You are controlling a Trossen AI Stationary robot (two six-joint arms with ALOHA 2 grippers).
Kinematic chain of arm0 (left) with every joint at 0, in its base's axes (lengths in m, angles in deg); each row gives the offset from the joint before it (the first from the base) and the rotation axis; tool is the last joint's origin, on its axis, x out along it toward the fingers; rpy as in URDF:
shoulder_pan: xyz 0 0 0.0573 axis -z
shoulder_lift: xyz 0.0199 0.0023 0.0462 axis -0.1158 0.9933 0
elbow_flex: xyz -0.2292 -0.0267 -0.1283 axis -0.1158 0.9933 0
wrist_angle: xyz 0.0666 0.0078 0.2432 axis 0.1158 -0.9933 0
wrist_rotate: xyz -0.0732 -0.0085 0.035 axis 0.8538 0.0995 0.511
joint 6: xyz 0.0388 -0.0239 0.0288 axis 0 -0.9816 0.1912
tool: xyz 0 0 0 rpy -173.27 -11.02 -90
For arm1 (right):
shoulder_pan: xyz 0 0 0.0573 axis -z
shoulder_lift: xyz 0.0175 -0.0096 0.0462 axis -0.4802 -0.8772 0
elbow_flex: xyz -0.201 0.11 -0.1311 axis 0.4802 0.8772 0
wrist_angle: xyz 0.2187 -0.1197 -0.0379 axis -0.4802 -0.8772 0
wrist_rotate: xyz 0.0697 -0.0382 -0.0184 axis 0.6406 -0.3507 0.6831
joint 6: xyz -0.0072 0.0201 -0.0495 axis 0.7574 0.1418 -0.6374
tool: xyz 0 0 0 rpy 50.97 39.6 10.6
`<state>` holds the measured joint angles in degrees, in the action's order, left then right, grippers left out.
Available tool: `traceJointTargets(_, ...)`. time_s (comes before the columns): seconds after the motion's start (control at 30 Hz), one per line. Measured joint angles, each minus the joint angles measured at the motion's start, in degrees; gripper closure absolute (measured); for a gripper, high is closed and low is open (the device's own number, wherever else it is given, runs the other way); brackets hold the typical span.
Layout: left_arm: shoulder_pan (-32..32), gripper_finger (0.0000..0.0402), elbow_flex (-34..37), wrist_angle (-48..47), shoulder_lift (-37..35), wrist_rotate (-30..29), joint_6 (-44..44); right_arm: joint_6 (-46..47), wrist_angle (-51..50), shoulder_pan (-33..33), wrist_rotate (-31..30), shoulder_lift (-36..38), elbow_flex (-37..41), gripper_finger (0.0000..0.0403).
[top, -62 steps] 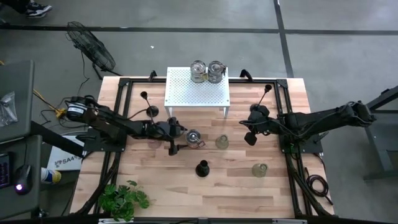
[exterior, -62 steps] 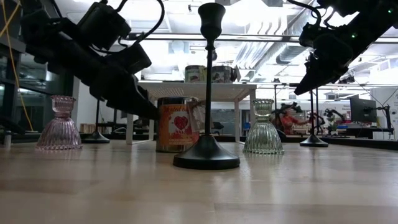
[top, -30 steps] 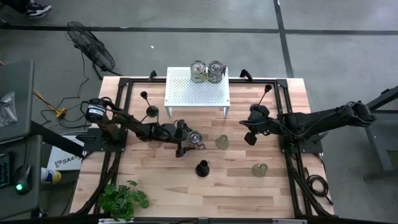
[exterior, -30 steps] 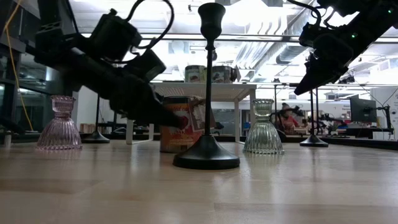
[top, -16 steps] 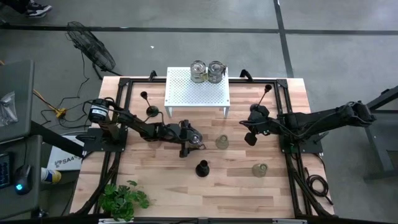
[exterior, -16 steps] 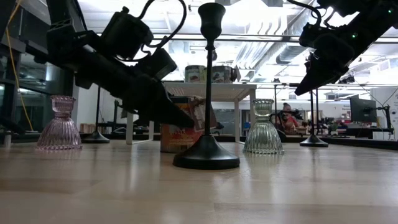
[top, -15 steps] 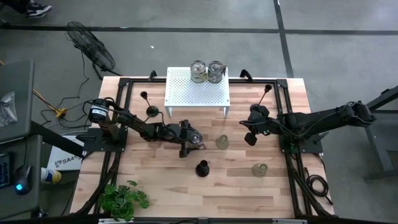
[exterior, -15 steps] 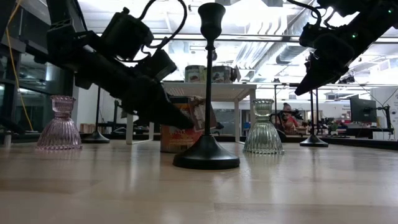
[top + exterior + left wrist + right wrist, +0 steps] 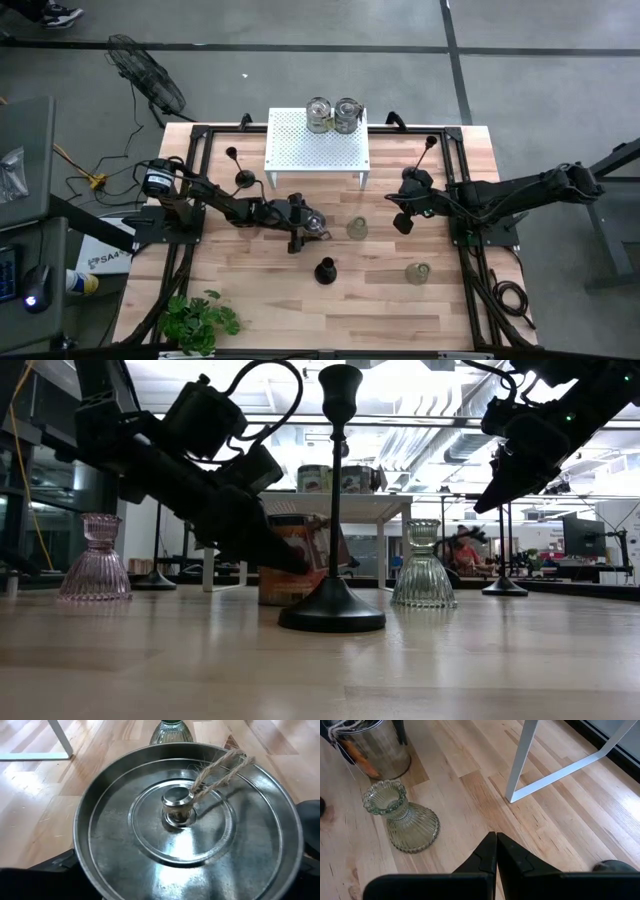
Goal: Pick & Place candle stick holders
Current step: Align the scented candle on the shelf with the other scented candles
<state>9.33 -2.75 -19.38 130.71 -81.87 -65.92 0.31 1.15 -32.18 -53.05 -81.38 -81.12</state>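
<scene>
- A leafy plant [image 9: 200,320] sits at the lower left corner of the desk [image 9: 380,320] in the high view.
- 1 black stemmed candle stick holder [image 9: 332,610] stands upright at centre in the low view, nearest the camera, on a round base.
- Just behind it, the left pincer [image 9: 309,223] reaches low over the desk to a metal tin [image 9: 185,820] with a twine-tied lid. Its fingers [image 9: 50,872] are spread wide on either side of the tin, which stands on the desk. I cannot tell whether they touch its wall.
- 1 greenish glass holder [image 9: 402,822] stands upright just right of the tin in the high view, apart from it.
- Another glass holder [image 9: 417,272] stands at lower right, well apart from both arms.
- The right pincer [image 9: 496,847] hangs above the desk right of centre in the high view, its fingers pressed together and holding nothing.
- 1 pink glass holder [image 9: 94,565] stands at the far left of the low view.
- 2 slim black sticks [image 9: 243,178] [image 9: 427,150] stand either side of the white stand [image 9: 317,150].
- 2 metal-lidded tins sit on the stand's back edge.
</scene>
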Motion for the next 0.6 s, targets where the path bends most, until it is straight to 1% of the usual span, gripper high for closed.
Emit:
traceJointTargets(0.27,0.0,0.0043,0.0,-0.3,-0.3,-0.4,-1.3,0.0,0.0,0.0,0.0,0.0,0.0,0.0401)
traceJointTargets(0.37,0.0,0.0043,-0.1,-3.1,-2.2,-0.2,-1.8,0.0,-0.1,0.0,0.0,0.0,0.0,0.0401)
traceJointTargets(0.47,0.0,0.0043,-0.3,-8.4,-6.0,-0.8,-1.7,0.0,-0.2,0.0,0.0,0.0,0.0,0.0401)
traceJointTargets(0.53,0.0,0.0043,-0.4,-9.3,-8.5,-0.8,-1.6,0.0,-0.5,0.0,0.0,0.0,0.0,0.0401)
traceJointTargets(0.6,0.0,0.0043,-0.4,-12.8,-12.1,-0.9,-1.6,0.0,-0.4,0.0,0.0,0.0,0.0,0.0401)
